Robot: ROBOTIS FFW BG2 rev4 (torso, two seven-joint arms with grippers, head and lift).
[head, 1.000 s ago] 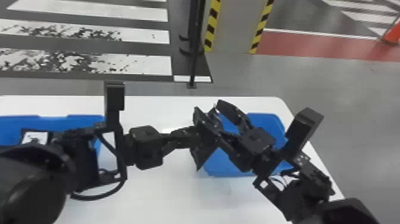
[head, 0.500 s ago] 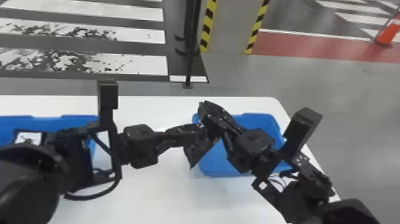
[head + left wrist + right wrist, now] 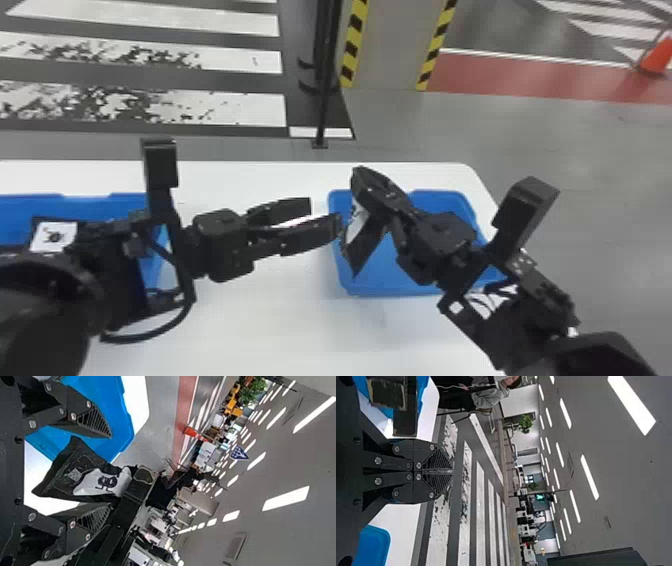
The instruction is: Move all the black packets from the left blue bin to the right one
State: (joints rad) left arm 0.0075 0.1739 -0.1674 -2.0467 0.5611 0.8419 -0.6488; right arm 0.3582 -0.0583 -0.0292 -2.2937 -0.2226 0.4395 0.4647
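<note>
OK, just spreading L claw (image 3: 321, 215) & easing it back a bit twd L bin (image 3: 30, 205), while closing R claw (image 3: 451, 471), gaping apart a sec ago, & pinching black pkt (image 3: 364, 244) by its upper end. Looking like a mid-air L-to-R pass, so prob. finishing the handover & leaving only the drop for this one.

Hanging down from R claw's tips, on the side facing L claw; sitting just beyond L claw's parted fingers, w/ white label (image 3: 354, 220) facing twd them. Not making out for sure whether still brushing L claw. Dangling over the L edge of R bin (image 3: 450, 200), which is sitting below R claw on table (image 3: 280, 330); not resting inside yet.

Also seeing 2nd pkt (image 3: 54, 236) lying in L bin, behind L claw & well apart from R claw, so prob. needing at least one more trip.

Next, prob. wanting to be clearing L claw fully, then moving R claw farther over R bin before loosening. Risking a snag on L claw's fingers, or a miss over the rim onto table if letting go too early.
</note>
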